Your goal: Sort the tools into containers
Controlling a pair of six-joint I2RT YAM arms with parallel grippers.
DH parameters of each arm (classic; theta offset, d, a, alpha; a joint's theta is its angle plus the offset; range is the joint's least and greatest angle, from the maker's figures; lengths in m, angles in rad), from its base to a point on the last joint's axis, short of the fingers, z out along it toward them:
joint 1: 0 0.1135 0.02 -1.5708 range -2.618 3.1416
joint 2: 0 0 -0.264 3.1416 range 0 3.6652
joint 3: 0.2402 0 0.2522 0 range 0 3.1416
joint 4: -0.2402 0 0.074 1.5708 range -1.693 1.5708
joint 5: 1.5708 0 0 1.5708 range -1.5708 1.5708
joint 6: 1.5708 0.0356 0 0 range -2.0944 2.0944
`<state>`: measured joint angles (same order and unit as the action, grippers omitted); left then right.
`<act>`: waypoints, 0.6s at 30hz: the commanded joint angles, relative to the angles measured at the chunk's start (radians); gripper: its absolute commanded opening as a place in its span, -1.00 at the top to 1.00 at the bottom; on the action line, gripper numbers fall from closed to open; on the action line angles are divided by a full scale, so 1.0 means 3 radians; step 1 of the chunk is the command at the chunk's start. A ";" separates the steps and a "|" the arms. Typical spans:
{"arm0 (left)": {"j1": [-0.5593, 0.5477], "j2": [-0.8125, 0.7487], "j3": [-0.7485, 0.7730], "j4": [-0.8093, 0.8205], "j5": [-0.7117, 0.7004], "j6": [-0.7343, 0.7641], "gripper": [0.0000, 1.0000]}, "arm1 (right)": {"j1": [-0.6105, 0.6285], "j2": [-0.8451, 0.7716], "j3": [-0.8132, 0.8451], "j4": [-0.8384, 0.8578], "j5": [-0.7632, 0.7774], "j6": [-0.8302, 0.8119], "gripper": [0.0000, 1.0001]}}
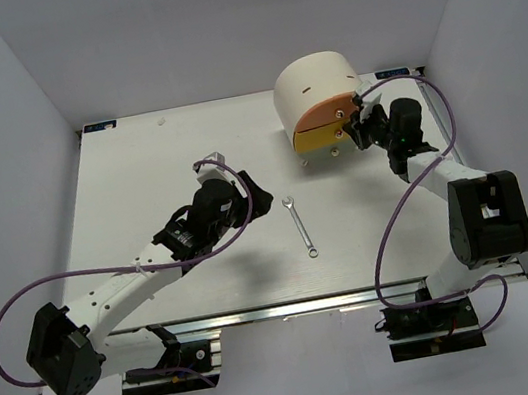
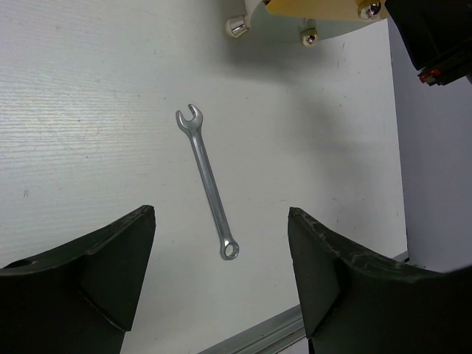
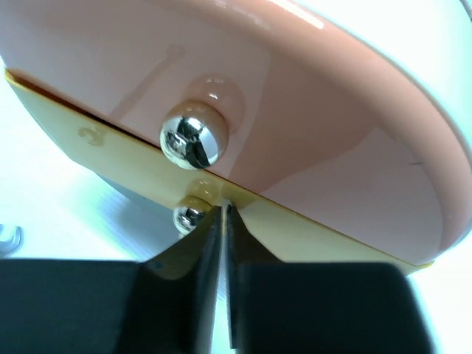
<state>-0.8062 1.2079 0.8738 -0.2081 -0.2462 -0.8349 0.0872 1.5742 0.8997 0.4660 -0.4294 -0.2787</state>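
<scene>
The silver wrench [image 1: 300, 226] lies flat on the white table in front of the container. In the left wrist view the wrench [image 2: 210, 188] sits just ahead of my left gripper [image 2: 221, 215], which is open and empty above it [image 1: 262, 198]. The pale beige drum container [image 1: 311, 83] stands at the back right, with an orange upper front [image 3: 310, 118] and a yellow lower drawer front [image 3: 317, 232], each with a metal knob [image 3: 190, 141]. My right gripper [image 3: 223, 210] is shut, its tips against the yellow front beside the lower knob [image 3: 189, 218]. No screwdrivers show.
The table's near metal rail [image 1: 292, 306] runs below the wrench in the left wrist view [image 2: 265, 328]. White walls enclose the table. The container's metal knobs [image 2: 236, 27] and my right arm [image 2: 435, 37] show at the top of the left wrist view.
</scene>
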 commanded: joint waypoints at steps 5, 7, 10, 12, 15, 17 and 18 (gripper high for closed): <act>-0.0002 -0.0058 -0.0023 0.0049 0.0003 0.0032 -0.61 | -0.0045 -0.0440 -0.0232 0.0027 -0.0246 0.0218 0.87; 0.0003 -0.0084 -0.0080 0.0080 -0.0002 0.0012 -0.62 | -0.0060 -0.0670 -0.0523 0.0109 -0.0205 0.0340 0.60; 0.0003 -0.0135 -0.0131 0.0100 -0.0002 0.0006 -0.67 | -0.0066 -0.0809 -0.0743 -0.0065 -0.0164 0.0600 0.18; -0.0002 -0.0140 -0.0131 0.0090 -0.0007 0.0011 -0.68 | -0.0066 -0.0809 -0.0841 -0.0126 -0.0144 0.0795 0.12; 0.0003 -0.0115 -0.0100 0.0070 -0.0013 0.0042 -0.69 | -0.0050 -0.0717 -0.1020 -0.0045 0.0100 0.1362 0.05; 0.0003 -0.0115 -0.0080 0.0060 -0.0023 0.0052 -0.69 | -0.0055 -0.0549 -0.1031 -0.0014 0.0290 0.1816 0.04; 0.0003 -0.0110 -0.0075 0.0060 -0.0023 0.0057 -0.70 | -0.0055 -0.0492 -0.1005 -0.0024 0.0417 0.1930 0.05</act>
<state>-0.8062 1.1999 0.8413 -0.2012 -0.2466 -0.8280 0.0731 1.3823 0.5945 0.4450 -0.4126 0.0906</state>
